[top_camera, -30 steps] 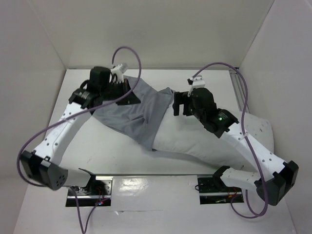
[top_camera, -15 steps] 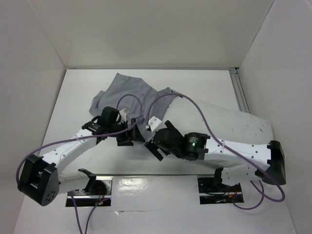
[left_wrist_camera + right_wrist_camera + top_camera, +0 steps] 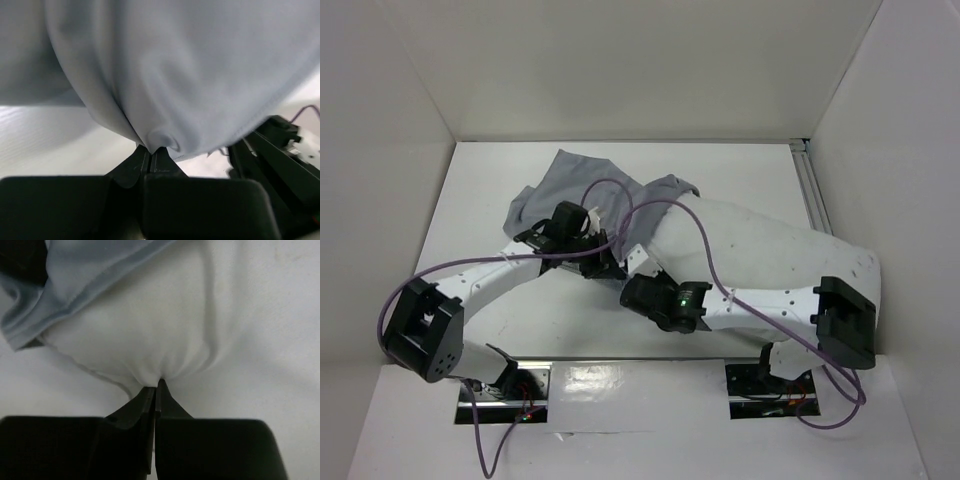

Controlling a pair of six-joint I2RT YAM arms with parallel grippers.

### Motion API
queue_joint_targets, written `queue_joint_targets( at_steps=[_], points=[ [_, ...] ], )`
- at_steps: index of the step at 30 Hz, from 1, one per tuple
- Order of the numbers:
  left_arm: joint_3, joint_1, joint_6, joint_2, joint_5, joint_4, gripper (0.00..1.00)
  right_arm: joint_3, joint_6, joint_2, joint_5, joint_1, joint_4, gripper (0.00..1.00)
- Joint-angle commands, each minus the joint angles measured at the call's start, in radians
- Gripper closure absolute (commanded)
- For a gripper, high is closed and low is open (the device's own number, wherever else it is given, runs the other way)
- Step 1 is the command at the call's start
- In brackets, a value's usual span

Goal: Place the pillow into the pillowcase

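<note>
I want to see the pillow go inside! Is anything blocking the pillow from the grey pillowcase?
Nothing visible does. The pillow touches the pillowcase, whose edge lies over the pillow's end. The right tool pinches the pillow; the left tool pinches the pillowcase.

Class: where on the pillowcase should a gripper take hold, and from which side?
Probably the pillowcase hem, from the near side: that thin loose edge drapes over the end of the pillow, so jaws can pinch it, as the left gripper does.

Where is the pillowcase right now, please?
In the top view, the pillowcase lies left of centre near the far wall, overlapping the left end of the pillow.
</note>
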Motion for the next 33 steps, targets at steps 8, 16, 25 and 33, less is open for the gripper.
queue_joint_targets(
  at_steps=[8,16,25,33],
  points=[
    [0.374,0.000,0.172,-0.053,0.026,-0.319,1.00,0.167,0.015,-0.113,-0.139,-0.334,0.133,1.00],
    [0.447,0.009,0.212,-0.007,0.048,-0.341,0.91,0.317,-0.019,-0.013,-0.279,-0.446,0.084,1.00],
    [0.203,-0.119,0.128,-0.206,-0.412,-0.251,0.70,0.318,-0.019,-0.002,-0.500,-0.534,0.104,1.00],
    [-0.015,-0.187,0.021,-0.220,-0.410,-0.032,0.14,0.348,-0.048,0.030,-0.527,-0.543,0.094,1.00]
  ],
)
